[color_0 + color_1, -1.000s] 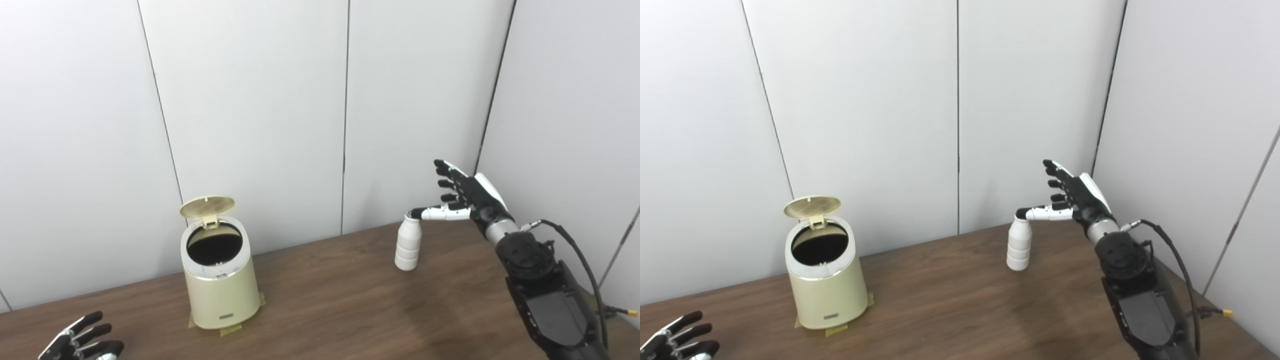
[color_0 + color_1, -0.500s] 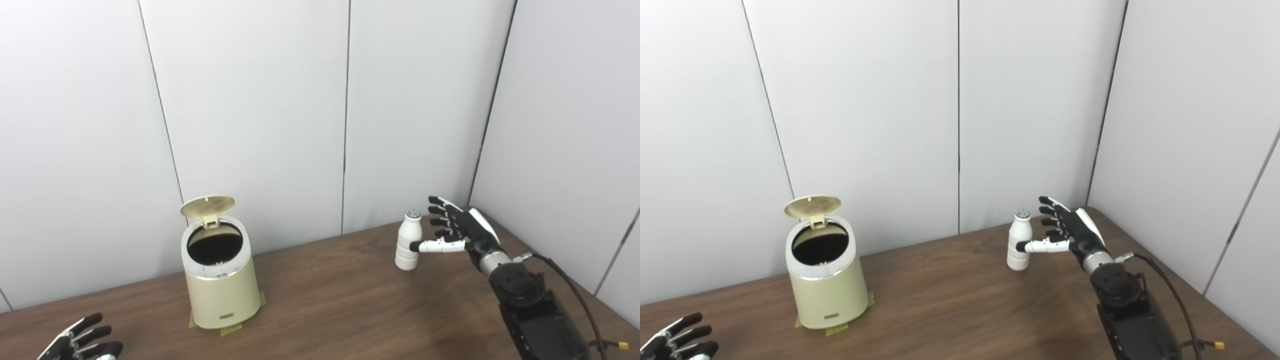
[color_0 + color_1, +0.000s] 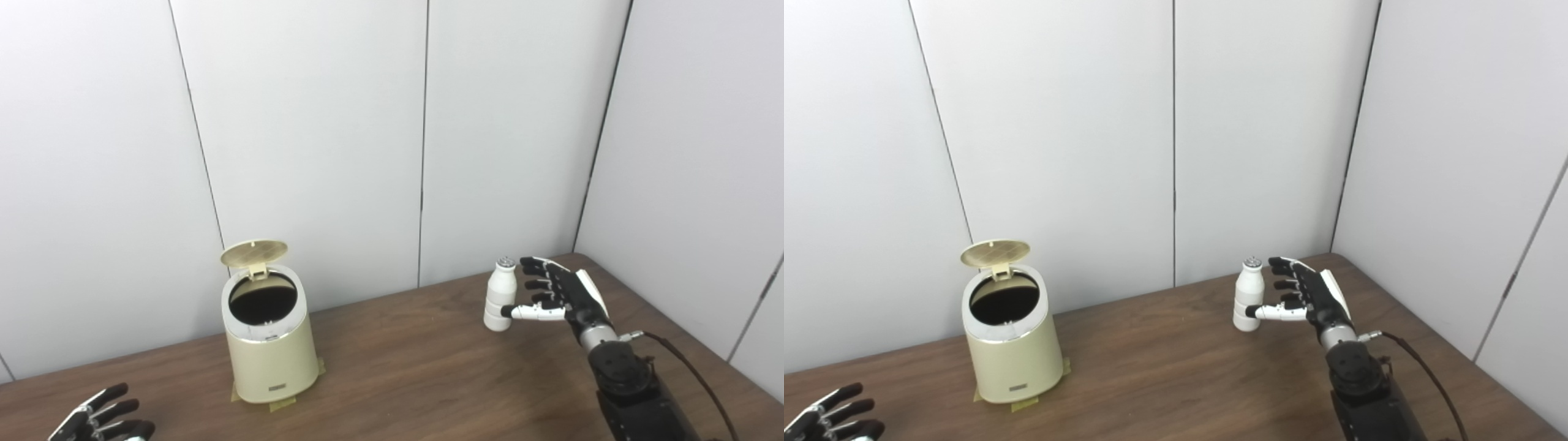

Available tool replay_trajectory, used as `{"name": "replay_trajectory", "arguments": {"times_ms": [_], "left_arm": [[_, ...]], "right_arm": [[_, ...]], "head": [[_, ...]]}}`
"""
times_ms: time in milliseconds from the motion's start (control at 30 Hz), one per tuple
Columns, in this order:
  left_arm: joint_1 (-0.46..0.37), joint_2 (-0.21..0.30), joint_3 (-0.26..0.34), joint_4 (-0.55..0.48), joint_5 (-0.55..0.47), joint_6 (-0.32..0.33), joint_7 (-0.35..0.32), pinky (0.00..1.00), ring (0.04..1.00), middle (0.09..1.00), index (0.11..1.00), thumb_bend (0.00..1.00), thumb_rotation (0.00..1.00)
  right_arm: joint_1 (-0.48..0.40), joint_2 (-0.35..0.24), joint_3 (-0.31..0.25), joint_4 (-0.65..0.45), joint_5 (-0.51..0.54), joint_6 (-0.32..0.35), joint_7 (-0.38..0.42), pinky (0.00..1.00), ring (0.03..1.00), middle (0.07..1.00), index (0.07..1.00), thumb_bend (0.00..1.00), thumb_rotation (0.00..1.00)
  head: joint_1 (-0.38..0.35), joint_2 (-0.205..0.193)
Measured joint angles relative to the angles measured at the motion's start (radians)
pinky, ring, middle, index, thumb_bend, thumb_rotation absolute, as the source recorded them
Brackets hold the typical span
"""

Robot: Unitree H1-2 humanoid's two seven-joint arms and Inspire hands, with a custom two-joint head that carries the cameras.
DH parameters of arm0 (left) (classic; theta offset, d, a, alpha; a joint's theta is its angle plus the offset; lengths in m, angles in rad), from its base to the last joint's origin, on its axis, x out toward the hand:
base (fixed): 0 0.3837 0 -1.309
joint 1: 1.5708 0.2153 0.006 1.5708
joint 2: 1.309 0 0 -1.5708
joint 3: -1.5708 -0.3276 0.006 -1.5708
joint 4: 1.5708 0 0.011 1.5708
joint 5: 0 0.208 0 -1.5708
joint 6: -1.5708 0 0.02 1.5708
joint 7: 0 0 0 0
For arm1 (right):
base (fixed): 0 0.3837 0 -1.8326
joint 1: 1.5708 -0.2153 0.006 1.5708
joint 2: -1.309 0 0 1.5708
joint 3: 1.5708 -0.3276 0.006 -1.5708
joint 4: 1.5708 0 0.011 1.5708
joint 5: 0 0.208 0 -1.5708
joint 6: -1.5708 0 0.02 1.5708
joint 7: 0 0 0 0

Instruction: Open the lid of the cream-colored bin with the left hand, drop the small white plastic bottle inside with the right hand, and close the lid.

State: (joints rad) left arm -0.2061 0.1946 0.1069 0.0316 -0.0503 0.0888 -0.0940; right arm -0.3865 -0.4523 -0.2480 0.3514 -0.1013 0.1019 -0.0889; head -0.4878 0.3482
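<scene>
The cream-colored bin (image 3: 269, 349) stands on the table at the left, taped at its base. Its round lid (image 3: 254, 252) is tipped up and back, and the dark inside shows. The small white plastic bottle (image 3: 500, 295) stands upright on the table at the right, near the back wall. My right hand (image 3: 560, 294) is open just right of the bottle, fingers spread beside its upper part and thumb reaching toward its lower part. My left hand (image 3: 101, 419) is open and empty at the bottom left edge, well away from the bin.
The brown wooden table (image 3: 404, 380) runs from the white panel walls to the picture's bottom edge. A white wall closes in on the right, close behind my right arm (image 3: 631, 392). A cable trails from that arm.
My right hand has come down from above the bottle's cap to beside the bottle, staying open. The bin, lid, bottle and left hand have not moved.
</scene>
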Motion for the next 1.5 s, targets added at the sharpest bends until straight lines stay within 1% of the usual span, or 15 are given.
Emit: {"name": "replay_trajectory", "arguments": {"times_ms": [167,233,467,633,733,800,900,1000,1033,1067,1100,1167,1267,1367,1500], "left_arm": [[0.000,0.000,-0.003,0.000,0.000,0.000,-0.002,0.53,0.649,0.731,0.802,0.74,0.23],[0.000,0.000,-0.003,0.000,-0.002,0.000,-0.004,0.53,0.651,0.731,0.801,0.73,0.23],[0.005,0.001,-0.003,-0.001,-0.005,0.003,-0.014,0.55,0.659,0.735,0.803,0.74,0.25],[0.006,0.001,-0.003,-0.001,-0.004,0.004,-0.020,0.56,0.673,0.748,0.820,0.72,0.23],[0.006,0.001,-0.003,-0.002,-0.005,0.008,-0.022,0.56,0.672,0.750,0.822,0.70,0.22],[0.008,0.001,-0.002,-0.007,-0.005,0.010,-0.022,0.57,0.675,0.753,0.827,0.70,0.23],[0.009,0.001,-0.002,-0.007,-0.006,0.010,-0.025,0.58,0.685,0.762,0.833,0.67,0.20],[0.009,0.002,-0.002,-0.007,-0.007,0.010,-0.026,0.57,0.684,0.764,0.836,0.64,0.15],[0.009,0.002,-0.002,-0.007,-0.007,0.010,-0.026,0.57,0.685,0.764,0.835,0.63,0.13],[0.009,0.003,-0.002,-0.008,-0.007,0.010,-0.026,0.58,0.684,0.764,0.834,0.62,0.12],[0.009,0.003,-0.002,-0.008,-0.007,0.011,-0.026,0.58,0.685,0.765,0.834,0.63,0.12],[0.010,0.003,-0.002,-0.012,-0.007,0.014,-0.026,0.58,0.688,0.769,0.838,0.63,0.13],[0.010,0.003,-0.002,-0.014,-0.008,0.015,-0.027,0.59,0.696,0.775,0.836,0.61,0.12],[0.010,0.003,-0.003,-0.014,-0.007,0.015,-0.028,0.59,0.701,0.782,0.847,0.58,0.08],[0.011,0.003,-0.003,-0.024,-0.007,0.021,-0.029,0.60,0.705,0.786,0.852,0.56,0.04]], "right_arm": [[-0.018,0.006,0.009,0.010,-0.005,-0.028,-0.022,0.63,0.704,0.748,0.735,0.81,0.02],[-0.024,0.010,0.016,0.020,-0.008,-0.031,-0.032,0.63,0.710,0.749,0.736,0.82,0.01],[-0.030,0.020,0.030,0.064,-0.016,-0.032,-0.036,0.61,0.700,0.747,0.741,0.84,0.05],[-0.037,0.020,0.038,0.064,-0.026,-0.032,-0.037,0.62,0.707,0.761,0.755,0.86,0.06],[-0.040,0.020,0.044,0.064,-0.030,-0.032,-0.037,0.64,0.717,0.762,0.755,0.86,0.05],[-0.040,0.019,0.050,0.065,-0.038,-0.032,-0.037,0.63,0.711,0.758,0.754,0.86,0.06],[-0.040,0.019,0.060,0.067,-0.049,-0.032,-0.037,0.61,0.684,0.744,0.754,0.85,0.04],[-0.040,0.018,0.068,0.075,-0.065,-0.032,-0.043,0.58,0.654,0.716,0.742,0.82,0.01],[-0.040,0.018,0.072,0.082,-0.076,-0.037,-0.056,0.57,0.626,0.657,0.710,0.81,0.00],[-0.042,0.018,0.075,0.098,-0.085,-0.051,-0.070,0.54,0.584,0.574,0.672,0.69,0.00],[-0.046,0.018,0.075,0.121,-0.091,-0.070,-0.082,0.48,0.500,0.528,0.612,0.60,0.00],[-0.050,0.018,0.076,0.153,-0.101,-0.089,-0.105,0.39,0.425,0.496,0.540,0.54,0.00],[-0.057,0.016,0.083,0.179,-0.124,-0.101,-0.130,0.36,0.408,0.485,0.503,0.52,0.00],[-0.061,0.011,0.099,0.179,-0.159,-0.101,-0.152,0.35,0.399,0.474,0.505,0.52,0.00],[-0.061,0.011,0.104,0.174,-0.180,-0.099,-0.171,0.34,0.388,0.458,0.514,0.52,0.00]], "head": [[0.003,0.003],[0.003,0.003],[0.005,0.009],[0.005,0.009],[0.005,0.009],[0.006,0.015],[0.006,0.018],[0.008,0.020],[0.008,0.023],[0.008,0.023],[0.008,0.023],[0.008,0.023],[0.008,0.023],[0.008,0.023],[0.009,0.028]]}}
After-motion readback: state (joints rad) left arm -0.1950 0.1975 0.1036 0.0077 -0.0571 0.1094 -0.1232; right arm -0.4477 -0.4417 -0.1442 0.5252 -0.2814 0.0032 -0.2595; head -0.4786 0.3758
